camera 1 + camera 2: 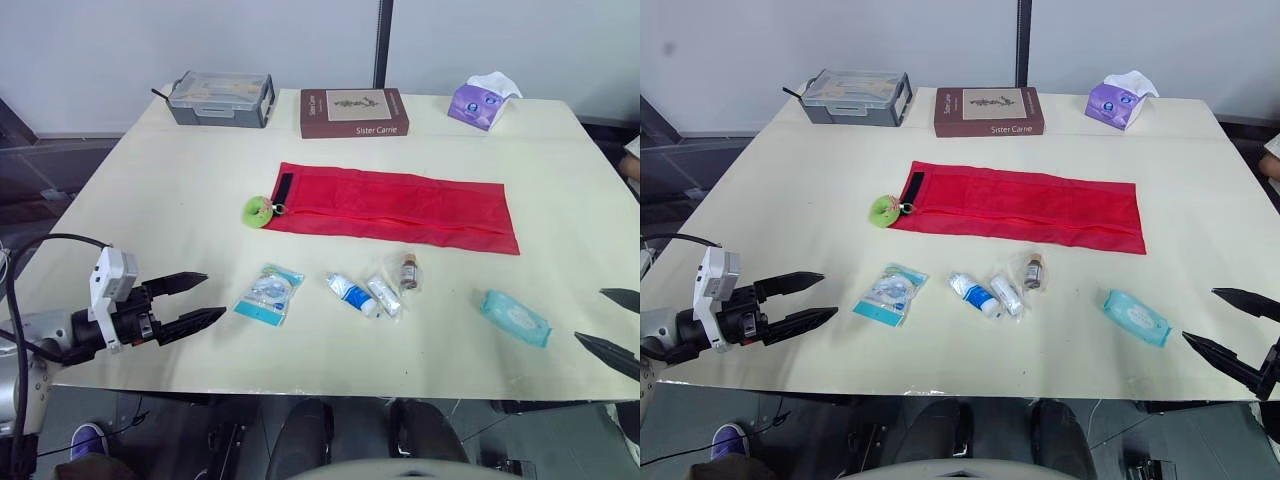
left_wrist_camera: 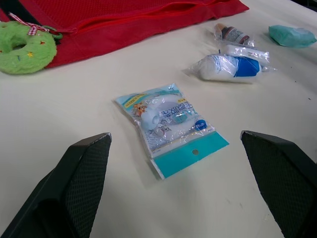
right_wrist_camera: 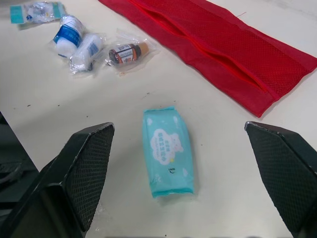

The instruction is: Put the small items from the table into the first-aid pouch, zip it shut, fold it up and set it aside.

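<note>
**Red pouch (image 1: pixel 390 207) flat, items loose**

It is laid mid-table, with a green plush ring (image 1: pixel 259 211) at its left end. Nearer are lined blue packet (image 1: pixel 268 293), tube (image 1: pixel 352 294), wrapped roll (image 1: pixel 384 296), small bottle (image 1: pixel 408 270), teal wipes pack (image 1: pixel 514 317). Held spread at the near edge: left gripper (image 1: pixel 213 295), right gripper (image 1: pixel 1200 315). Behind are set book (image 1: pixel 353 112), grey box (image 1: pixel 221 98), tissue pack (image 1: pixel 483 101).
</note>
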